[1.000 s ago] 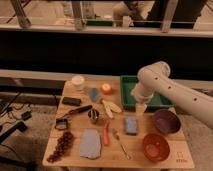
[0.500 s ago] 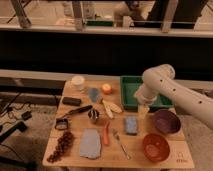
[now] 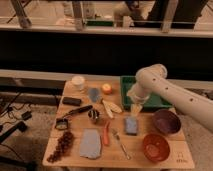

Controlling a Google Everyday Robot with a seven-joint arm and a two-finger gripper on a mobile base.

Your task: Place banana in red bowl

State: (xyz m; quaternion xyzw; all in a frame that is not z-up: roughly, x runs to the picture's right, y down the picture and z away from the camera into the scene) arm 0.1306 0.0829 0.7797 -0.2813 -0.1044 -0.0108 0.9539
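Although the robot's arm reaches over the wooden table [image 3: 75, 127], nothing of the task is done yet. The banana [image 3: 111, 106] lies flat on the wood near the table's middle, somewhat closer to the far edge than to the near one. The red bowl [image 3: 155, 147] sits by the near right corner, as the camera sees it, and holds nothing.

The gripper [image 3: 136, 108] hangs fingers-down at the near rim of the green tray [image 3: 150, 102], to the right of the banana and apart from it, with the blue sponge [image 3: 131, 125] just nearer the camera. Its jaws stand apart and nothing is between them.

By my reading, the whole job is left. The gripper has to move across to the banana, come down over it, close on it, lift it, and carry it toward the near right corner to let go over the red bowl. The dark purple bowl [image 3: 166, 121] stands just beyond the red one, toward the far edge, so the release needs to fall short of it. The orange carrot stick [image 3: 106, 134] lies between the banana and the near edge and is not the thing to pick.
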